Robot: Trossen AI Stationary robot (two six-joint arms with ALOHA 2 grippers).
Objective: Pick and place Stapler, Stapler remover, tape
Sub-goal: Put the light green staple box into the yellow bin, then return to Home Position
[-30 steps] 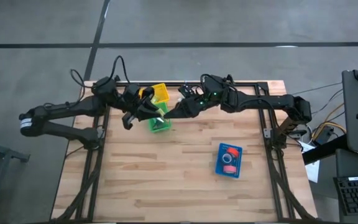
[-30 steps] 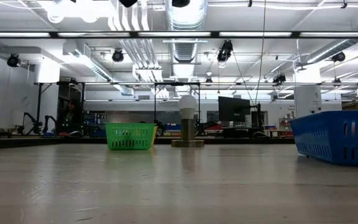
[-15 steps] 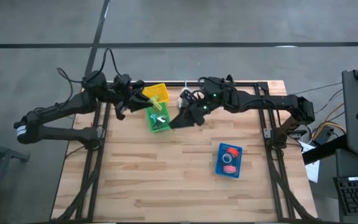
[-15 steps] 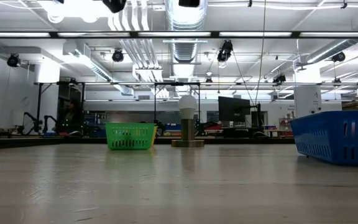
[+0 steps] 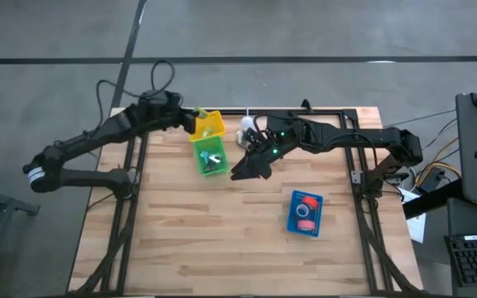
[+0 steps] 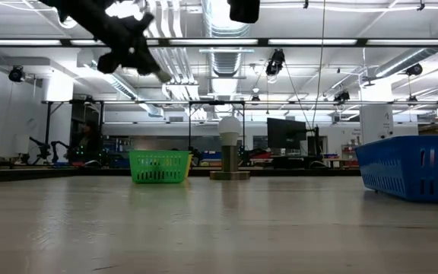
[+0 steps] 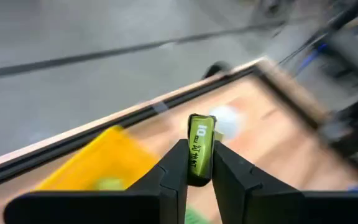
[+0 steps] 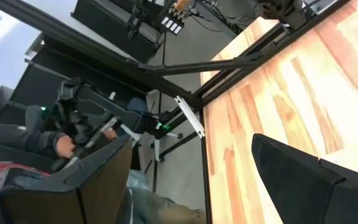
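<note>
Small green object (image 7: 200,150) clamped across narrow sides in left tool (image 7: 197,167), above yellow tray (image 5: 209,124); looks rigid, light, slippery. Right tool (image 8: 191,180) apart.

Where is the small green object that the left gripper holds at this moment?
The green object sits clamped in the left gripper, raised above the table's far left part, beside the yellow basket.

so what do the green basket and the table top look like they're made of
The small green mesh basket looks like moulded plastic: saturated colour, walls an open lattice. The pale wooden table top looks like butcher-block wood: narrow jointed planks with visible grain, and a low sheen in the low view.
</note>
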